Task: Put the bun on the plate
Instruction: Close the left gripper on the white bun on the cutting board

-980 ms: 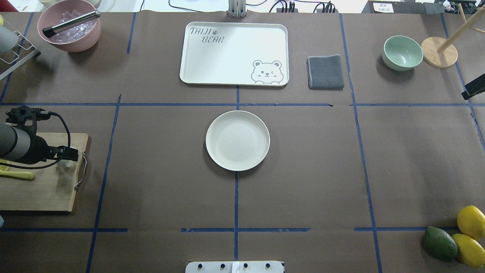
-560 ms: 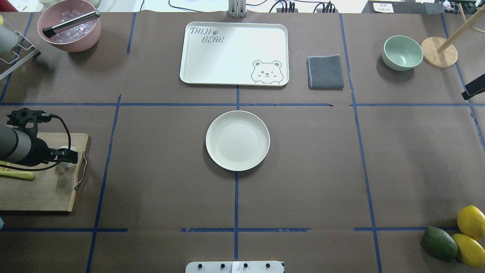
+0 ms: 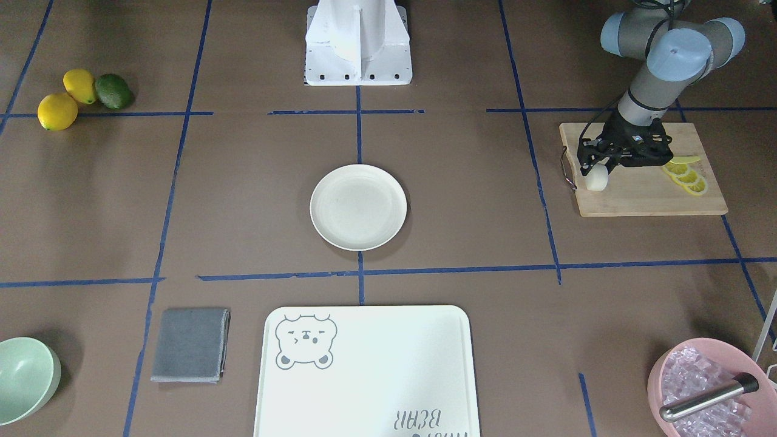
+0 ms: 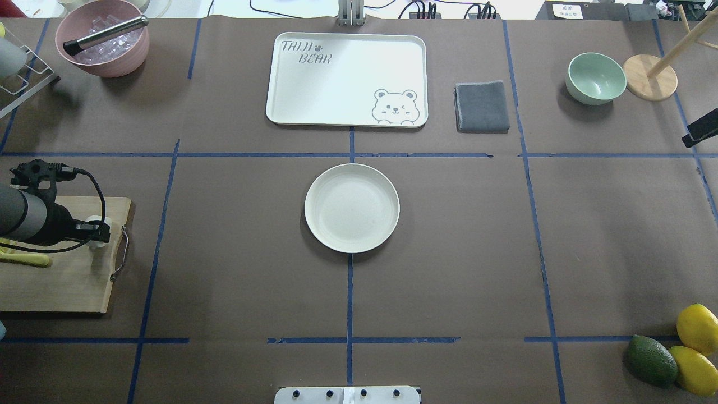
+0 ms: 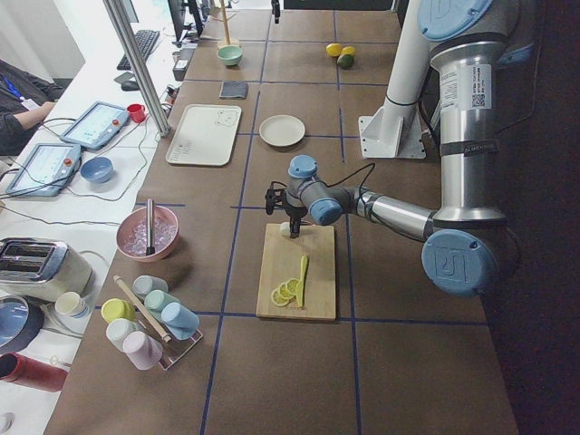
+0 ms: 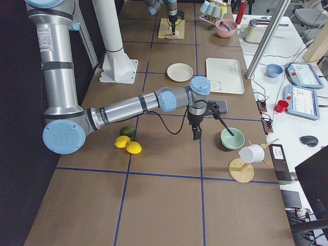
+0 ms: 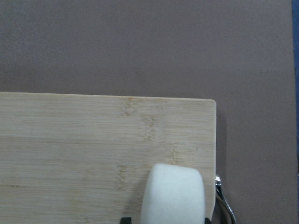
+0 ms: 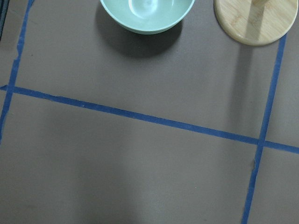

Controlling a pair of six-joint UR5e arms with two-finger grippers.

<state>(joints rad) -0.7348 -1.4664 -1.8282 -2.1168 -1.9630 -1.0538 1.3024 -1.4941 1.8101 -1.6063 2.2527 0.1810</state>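
Left gripper [image 3: 596,171] is closing on the bun [image 3: 597,180] at the cutting board [image 3: 643,200] corner, probably gripping low before the carry to the plate [image 3: 358,207]. Right gripper [image 6: 197,133] idles clear; can't tell its jaw state.

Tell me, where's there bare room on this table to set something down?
Widest: the brown table between the plate and the lemons and avocado. Also open: between plate and cutting board. The tray is bare too. Crowded: the cutting board, with the bun, lemon slices and left gripper.
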